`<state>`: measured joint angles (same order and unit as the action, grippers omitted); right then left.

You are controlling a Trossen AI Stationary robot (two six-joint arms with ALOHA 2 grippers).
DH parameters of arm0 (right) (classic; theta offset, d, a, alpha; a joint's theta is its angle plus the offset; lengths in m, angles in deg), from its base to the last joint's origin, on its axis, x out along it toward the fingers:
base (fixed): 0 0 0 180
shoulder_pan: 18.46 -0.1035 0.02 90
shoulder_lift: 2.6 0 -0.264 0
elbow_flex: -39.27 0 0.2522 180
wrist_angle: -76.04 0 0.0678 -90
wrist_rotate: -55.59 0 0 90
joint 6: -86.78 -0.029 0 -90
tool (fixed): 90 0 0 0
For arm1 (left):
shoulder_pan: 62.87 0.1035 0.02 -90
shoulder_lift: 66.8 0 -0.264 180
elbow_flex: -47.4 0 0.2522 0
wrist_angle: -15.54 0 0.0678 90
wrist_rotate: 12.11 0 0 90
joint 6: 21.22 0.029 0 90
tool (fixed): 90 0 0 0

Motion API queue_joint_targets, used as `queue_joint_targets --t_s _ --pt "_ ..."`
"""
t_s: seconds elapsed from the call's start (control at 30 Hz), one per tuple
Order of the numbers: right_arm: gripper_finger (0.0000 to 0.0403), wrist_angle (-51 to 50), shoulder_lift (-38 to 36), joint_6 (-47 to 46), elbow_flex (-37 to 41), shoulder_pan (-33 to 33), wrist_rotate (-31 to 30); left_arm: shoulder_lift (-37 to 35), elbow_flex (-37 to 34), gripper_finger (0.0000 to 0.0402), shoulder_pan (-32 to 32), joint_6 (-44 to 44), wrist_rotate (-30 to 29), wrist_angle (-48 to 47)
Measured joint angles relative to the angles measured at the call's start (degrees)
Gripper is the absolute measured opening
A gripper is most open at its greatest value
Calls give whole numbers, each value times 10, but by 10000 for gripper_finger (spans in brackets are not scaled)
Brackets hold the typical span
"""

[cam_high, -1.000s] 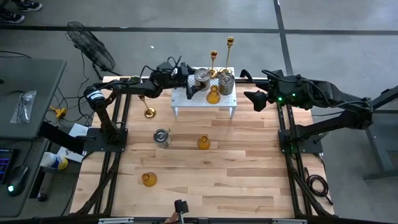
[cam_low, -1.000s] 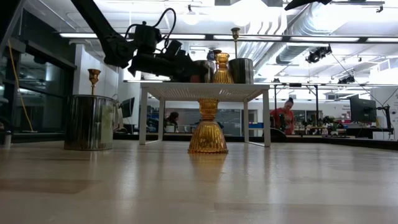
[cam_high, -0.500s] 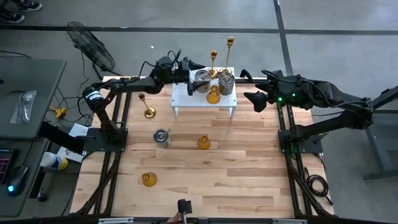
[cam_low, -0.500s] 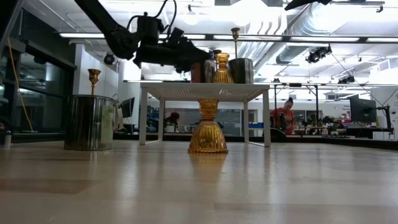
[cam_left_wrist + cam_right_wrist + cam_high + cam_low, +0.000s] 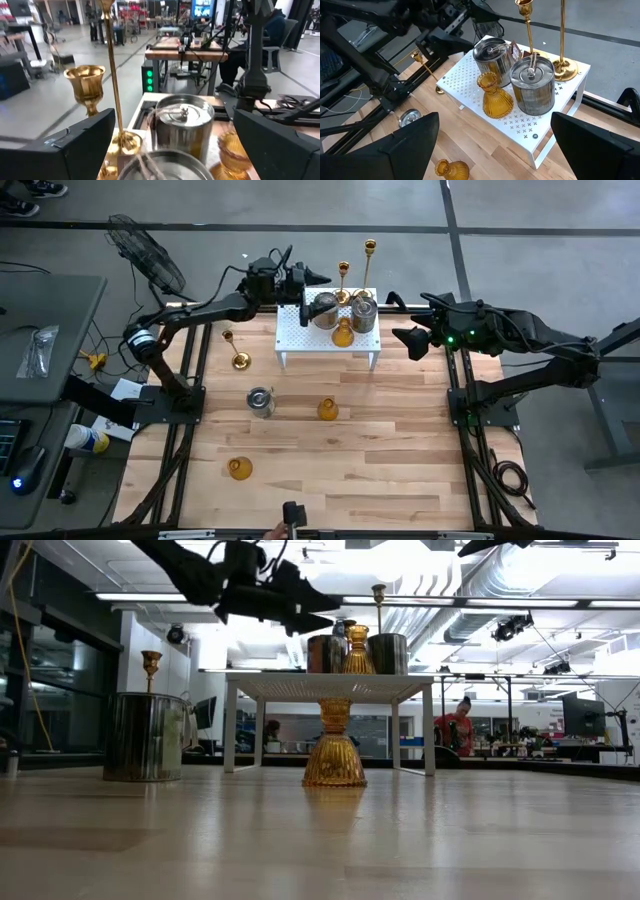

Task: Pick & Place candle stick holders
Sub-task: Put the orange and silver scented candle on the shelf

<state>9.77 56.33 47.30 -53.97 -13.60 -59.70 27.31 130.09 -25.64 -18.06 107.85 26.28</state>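
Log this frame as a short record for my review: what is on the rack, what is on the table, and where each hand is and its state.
on rack: two silver cups, one amber glass holder, two gold sticks
on table: gold stick, silver cup, two amber glass holders
left hand: open, empty, raised above the rack's far left corner
right hand: open, empty, waiting to the right of the rack
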Motion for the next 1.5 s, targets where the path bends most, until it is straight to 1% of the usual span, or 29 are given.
queue_joint_targets --t_s 0.07,0.17,0.37,0.5,0.77,0.93,1.03,1.07,1.3,1.43,1.5 --pt "375 0 0 0 0 0 0 -14 3 390 4 -3 4 -30" --pt "375 0 0 0 0 0 0 -33 5 363 11 -4 5 -74" --pt "375 0 0 0 0 0 0 -67 4 278 34 0 31 -169" --pt "375 0 0 1 0 0 0 -86 4 222 47 18 51 -224" --pt "375 0 0 2 0 0 -1 -96 4 123 60 97 55 -346" --pt "375 0 0 2 0 0 -1 -87 -18 56 59 116 55 -352" --pt "375 0 0 2 0 0 -1 -88 -34 14 59 121 54 -327" --pt "375 0 0 2 0 0 -1 -88 -41 7 59 119 56 -321" --pt "375 0 0 1 0 0 -3 -87 -66 2 59 112 51 -273" --pt "375 0 0 1 0 0 -3 -87 -74 1 59 102 20 -241" --pt "375 0 0 1 0 0 -3 -87 -78 1 59 101 6 -240"
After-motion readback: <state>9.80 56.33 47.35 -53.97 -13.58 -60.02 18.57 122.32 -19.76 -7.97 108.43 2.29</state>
